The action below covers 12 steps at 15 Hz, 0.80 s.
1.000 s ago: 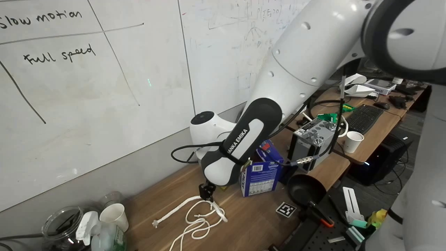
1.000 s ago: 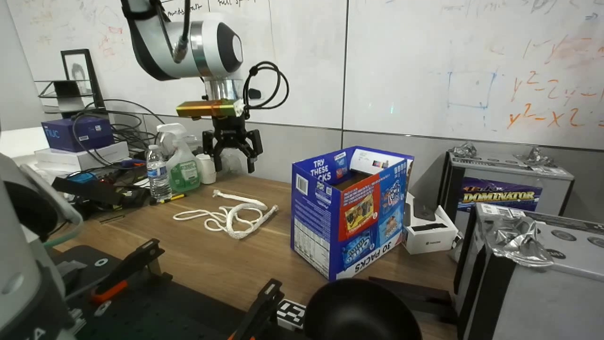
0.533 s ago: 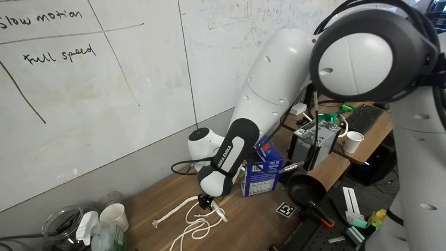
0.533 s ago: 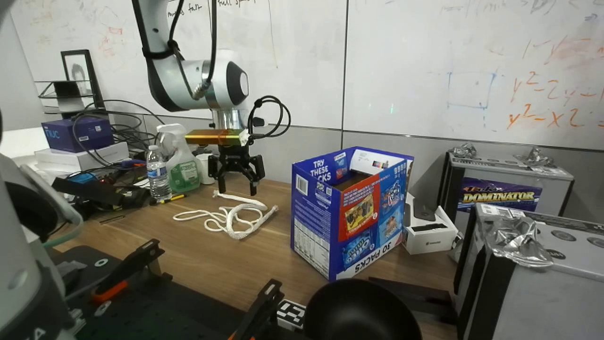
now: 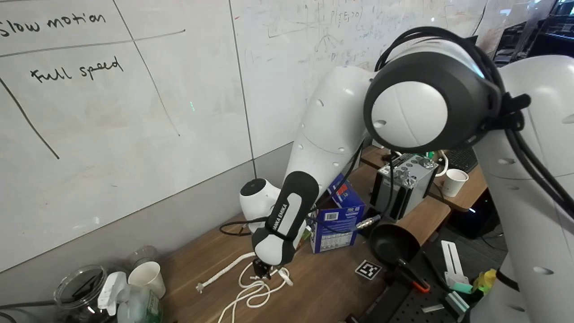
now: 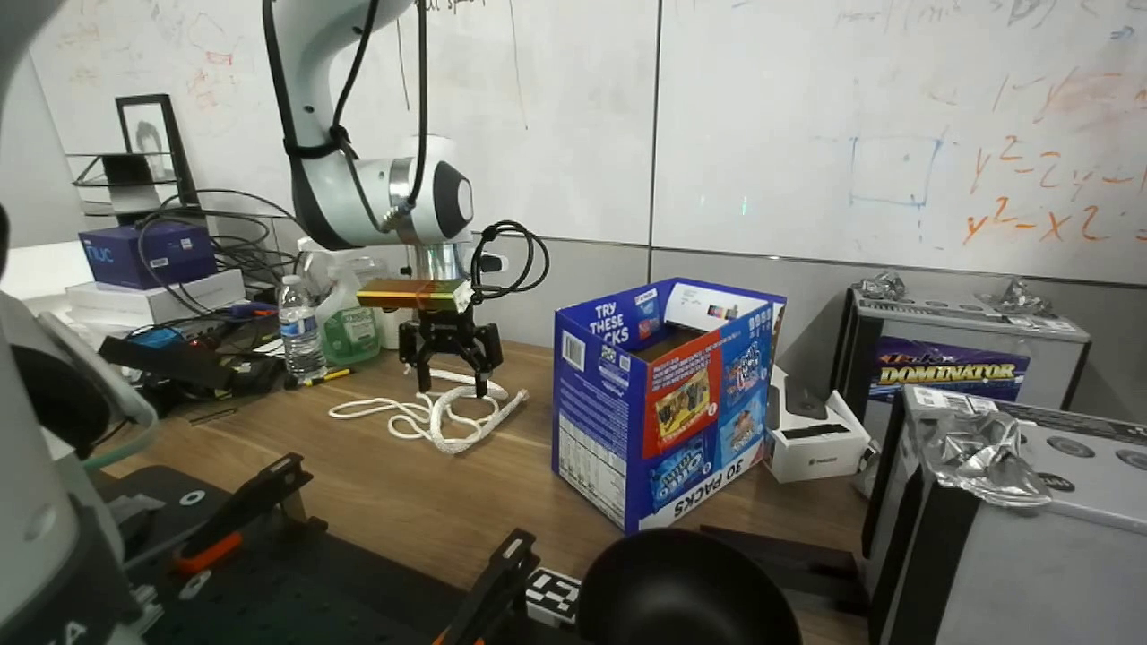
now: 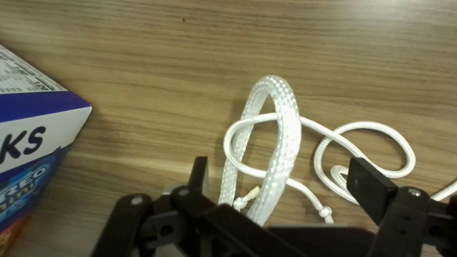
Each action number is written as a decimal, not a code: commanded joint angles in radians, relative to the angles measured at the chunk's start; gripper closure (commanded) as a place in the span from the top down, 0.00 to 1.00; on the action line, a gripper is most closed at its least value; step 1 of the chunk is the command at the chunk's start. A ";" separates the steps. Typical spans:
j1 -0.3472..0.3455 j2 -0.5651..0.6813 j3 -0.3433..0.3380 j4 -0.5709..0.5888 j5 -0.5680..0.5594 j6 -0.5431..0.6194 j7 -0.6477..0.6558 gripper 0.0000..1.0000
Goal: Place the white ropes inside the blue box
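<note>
The white ropes (image 6: 439, 421) lie in a loose tangle on the wooden table, one thick braided cord and thinner knotted cord. They also show in an exterior view (image 5: 224, 272) and in the wrist view (image 7: 289, 132). My gripper (image 6: 452, 387) is open and points down just above the ropes. In the wrist view the gripper (image 7: 278, 166) has its fingers wide apart, with the thick rope loop between them in the picture and nothing held. The blue box (image 6: 591, 403) stands upright with its top open, apart from the gripper. It also shows in the wrist view (image 7: 43, 101).
A green spray bottle (image 6: 349, 327) and a paper cup (image 5: 148, 278) stand behind the ropes. A black pan (image 6: 685, 591) and a marker tag (image 6: 551, 596) are near the front of the blue box. A small white box (image 6: 811, 457) sits beside it. A whiteboard wall runs behind.
My gripper has come down from well above the table to just above the ropes, staying open. The ropes and the blue box have not moved.
</note>
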 commanded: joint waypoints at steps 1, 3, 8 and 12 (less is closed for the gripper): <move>0.045 0.063 -0.057 0.053 0.003 0.040 0.024 1.00; 0.052 0.092 -0.078 0.071 0.011 0.062 0.030 1.00; 0.016 0.146 -0.072 0.089 0.063 0.127 -0.001 1.00; -0.041 0.148 -0.009 0.069 0.116 0.151 -0.085 1.00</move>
